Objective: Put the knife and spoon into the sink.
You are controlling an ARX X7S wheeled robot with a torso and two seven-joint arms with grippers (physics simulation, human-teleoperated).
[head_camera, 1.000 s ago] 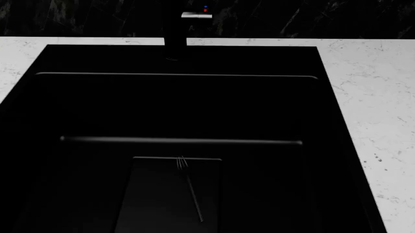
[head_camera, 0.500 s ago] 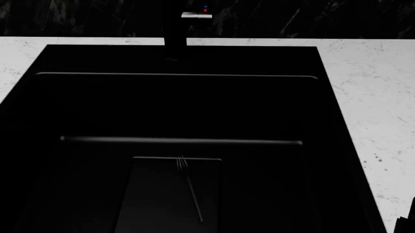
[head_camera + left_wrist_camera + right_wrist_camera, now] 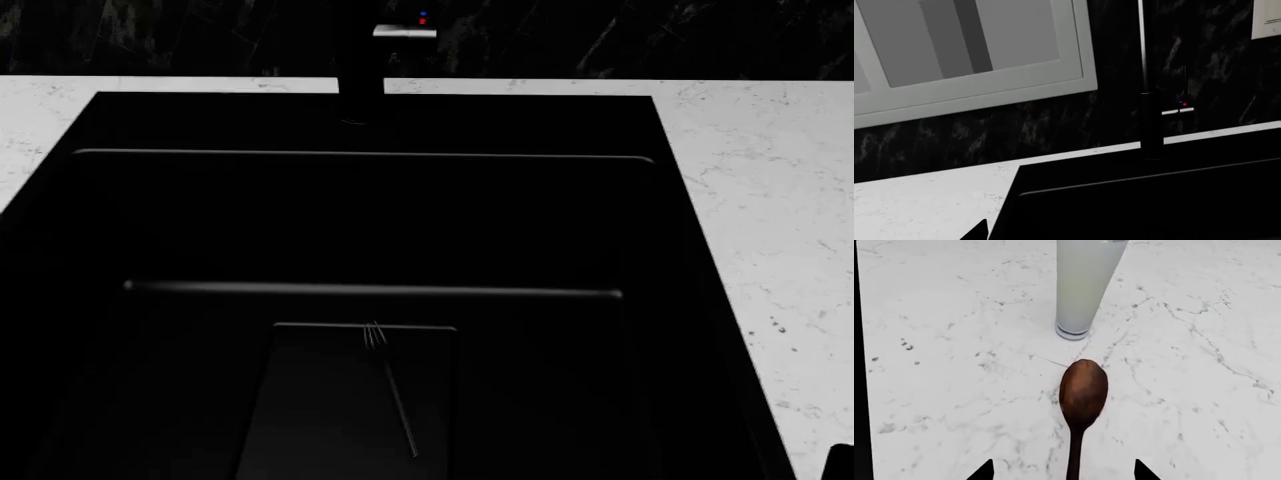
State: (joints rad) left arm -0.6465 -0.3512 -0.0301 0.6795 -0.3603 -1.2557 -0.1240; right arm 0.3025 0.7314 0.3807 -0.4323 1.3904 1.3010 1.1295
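Observation:
The spoon [image 3: 1083, 387] lies on the white marbled counter, its reddish-brown bowl pointing away from me and its dark brown handle running back between my fingertips. My right gripper [image 3: 1062, 472] is open and straddles the handle, with a wide gap on each side. The black sink [image 3: 374, 220] fills the head view, and its faucet [image 3: 363, 60] stands at the far rim. My left gripper [image 3: 1061, 236] hovers at the sink's left rim [image 3: 1014, 185]. One fingertip [image 3: 978, 233] shows set wide; the other is lost against the black. The knife is out of view.
A tall pale glass [image 3: 1084, 285] stands on the counter just beyond the spoon's bowl. A thin dark fork [image 3: 394, 390] lies on a dark board in the sink. The sink's edge [image 3: 859, 365] borders the right wrist view. A dark part of my right arm [image 3: 841, 462] shows at the counter's near corner.
A dark part of the right arm has come into the bottom right corner of the head view and shifted slightly there. The sink and fork are unchanged.

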